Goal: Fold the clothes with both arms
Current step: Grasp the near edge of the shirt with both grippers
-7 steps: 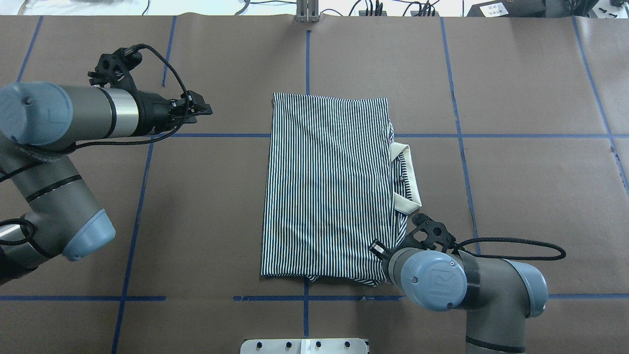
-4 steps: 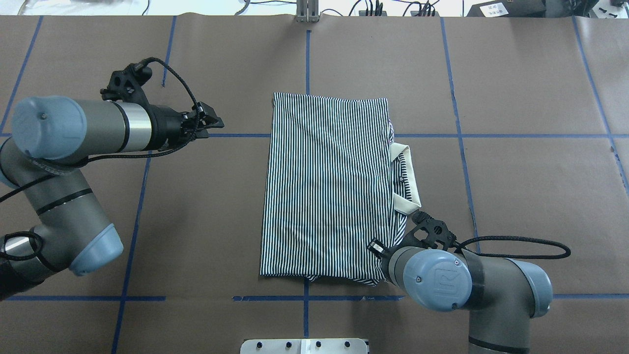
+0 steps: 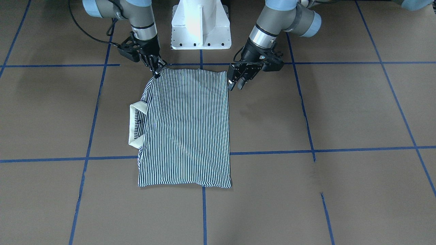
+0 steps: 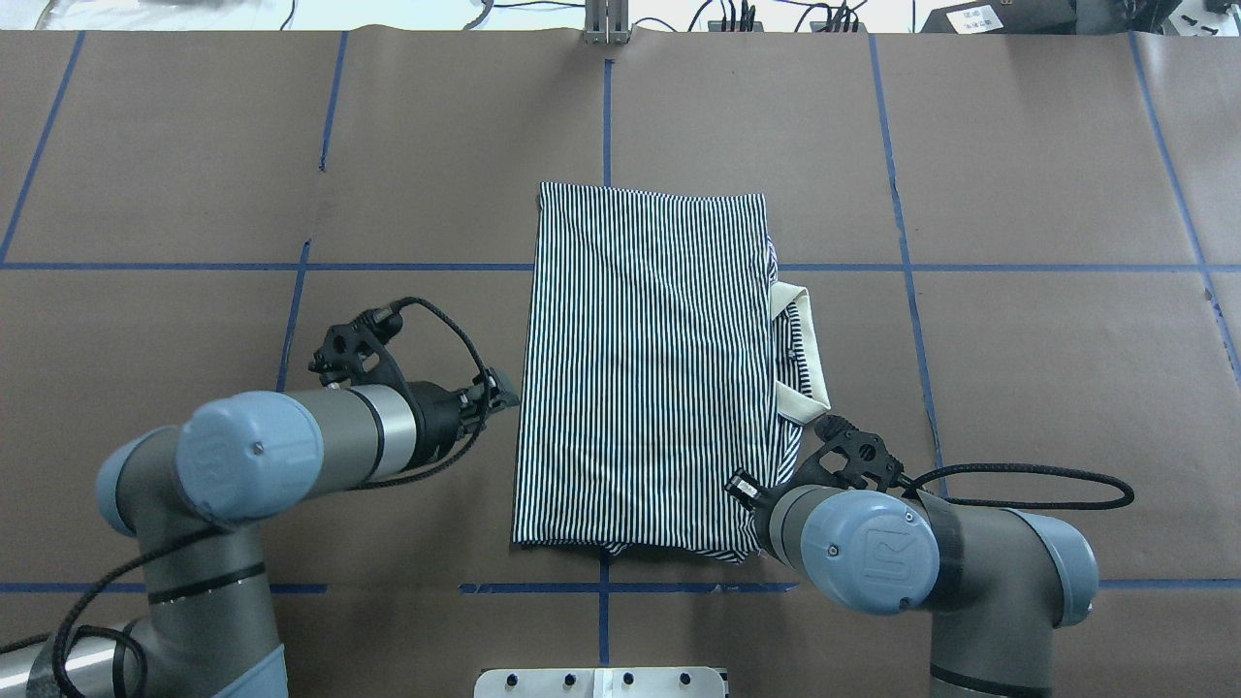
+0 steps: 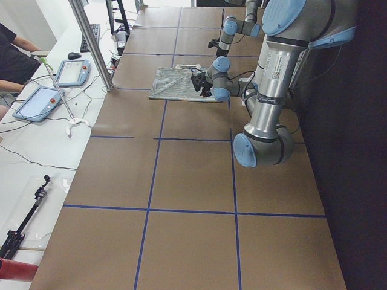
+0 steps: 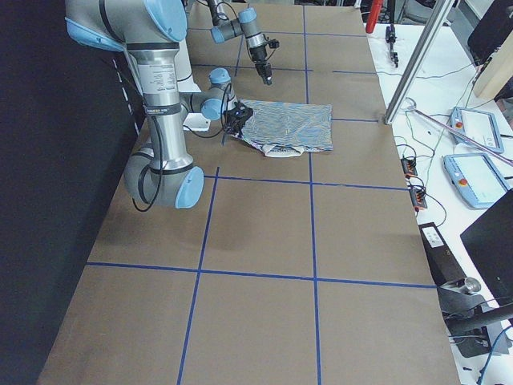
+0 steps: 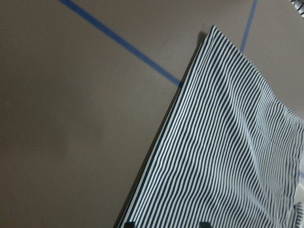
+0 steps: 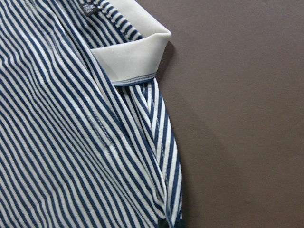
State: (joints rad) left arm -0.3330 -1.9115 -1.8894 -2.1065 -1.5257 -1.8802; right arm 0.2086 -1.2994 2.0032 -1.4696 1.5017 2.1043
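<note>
A: Front-facing view: the polo shirt (image 3: 185, 126) is noted flat on the table (image 3: 340, 112). It is folded to a long rectangle, with the cream collar (image 3: 132, 131) poking out of one long side. What has changed?

B: The left gripper (image 3: 236, 87) has been brought in from well out on the table. It is now just beside the long edge opposite the collar, near the robot-side corner, with jaws spread and nothing held. The right gripper (image 3: 157, 72) is unmoved at the other robot-side corner. Its jaws are pressed together on the fabric there, as far as can be judged.

A: Overhead view?

B: Same reading. The left gripper (image 4: 504, 393) is close to the striped edge, not touching it. The tips of the right jaws show at the fabric, left of the wrist.

A: Side views?

B: Too small. Only both arms at the shirt's robot-side end can be made out.

A: Wrist views?

B: Left: the striped edge runs diagonally, and the jaws are seen spread at the bottom of the frame. Right: the collar (image 8: 137, 52) and layered striped edge are seen close up, but the grip itself is cut off.

A: Meaning for the task?

B: A two-corner grasp is judged to be in preparation. The left corner is not yet taken, so the next fold is not yet begun.
</note>
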